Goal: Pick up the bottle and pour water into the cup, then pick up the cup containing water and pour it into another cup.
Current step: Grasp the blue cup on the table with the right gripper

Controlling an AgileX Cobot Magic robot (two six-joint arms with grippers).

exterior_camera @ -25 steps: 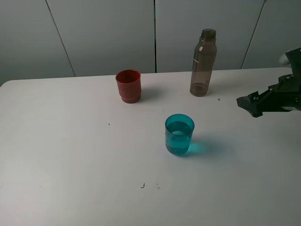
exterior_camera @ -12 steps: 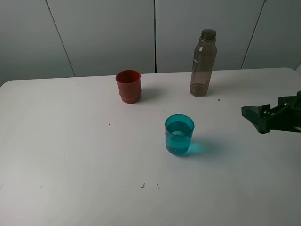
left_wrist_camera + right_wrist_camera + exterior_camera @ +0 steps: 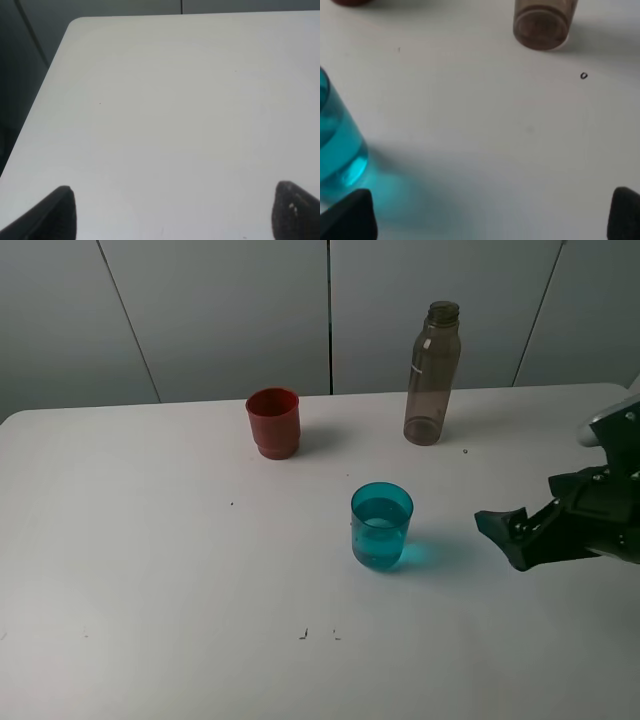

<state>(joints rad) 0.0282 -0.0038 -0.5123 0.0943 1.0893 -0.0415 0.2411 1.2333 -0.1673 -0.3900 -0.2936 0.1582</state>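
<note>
The cup (image 3: 381,525), the teal one, stood upright on the table (image 3: 150,570), partly filled with water; so I judged the first pour done. The bottle (image 3: 432,375) stood upright beyond the cup and a little to its right, well apart from it. The red cup (image 3: 273,422) stood beyond the cup and to its left, also well apart; whether it held anything I could not tell. My right pincer (image 3: 498,538) hung to the right of the cup, near it but not touching; it was spread wide, held nothing and pointed towards the cup. My left pincer (image 3: 175,220) was spread and empty too, over bare table; the cup did not show in its wrist view. What was left, by my reckoning, was the whole second half: close on the cup, lift it, carry it to the red cup and tip the water in.
</note>
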